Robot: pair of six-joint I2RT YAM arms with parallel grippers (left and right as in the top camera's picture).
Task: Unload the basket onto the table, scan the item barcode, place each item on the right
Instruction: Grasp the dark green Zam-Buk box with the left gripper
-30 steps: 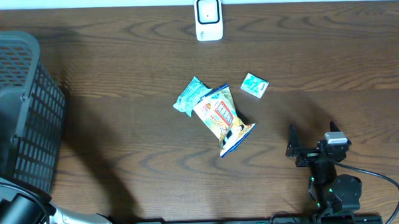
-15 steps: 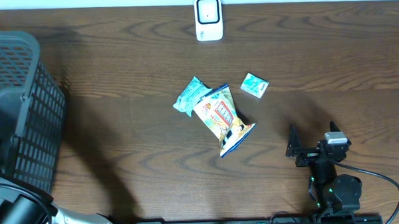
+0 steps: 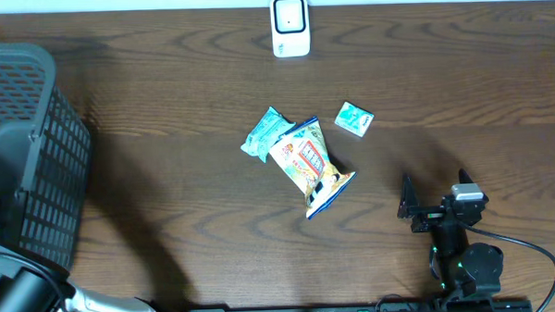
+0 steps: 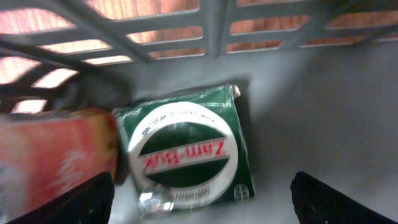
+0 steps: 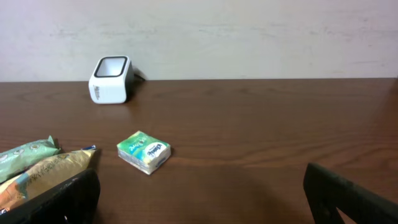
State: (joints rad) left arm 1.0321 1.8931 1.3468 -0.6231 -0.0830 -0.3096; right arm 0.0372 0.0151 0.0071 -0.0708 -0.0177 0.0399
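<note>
Down inside the grey basket (image 4: 311, 99), my left gripper (image 4: 205, 202) is open. Its two dark fingertips (image 4: 84, 199) stand wide apart over a green packet with a white oval label (image 4: 186, 152), which lies on the basket floor beside a red-orange box (image 4: 53, 155). The white barcode scanner (image 3: 290, 26) stands at the table's far edge. A yellow snack bag (image 3: 310, 166), a teal packet (image 3: 263, 133) and a small green-and-white packet (image 3: 354, 119) lie mid-table. My right gripper (image 3: 411, 205) rests open and empty at the near right, facing the small packet (image 5: 144, 151) and the scanner (image 5: 111, 79).
The grey mesh basket (image 3: 36, 146) fills the table's left end, its slatted wall (image 4: 211, 31) close in front of the left wrist camera. A black cable (image 3: 531, 249) loops beside the right arm's base.
The left arm's lower part has shifted slightly at the bottom left of the overhead view. The items on the table and the right arm have not moved.
</note>
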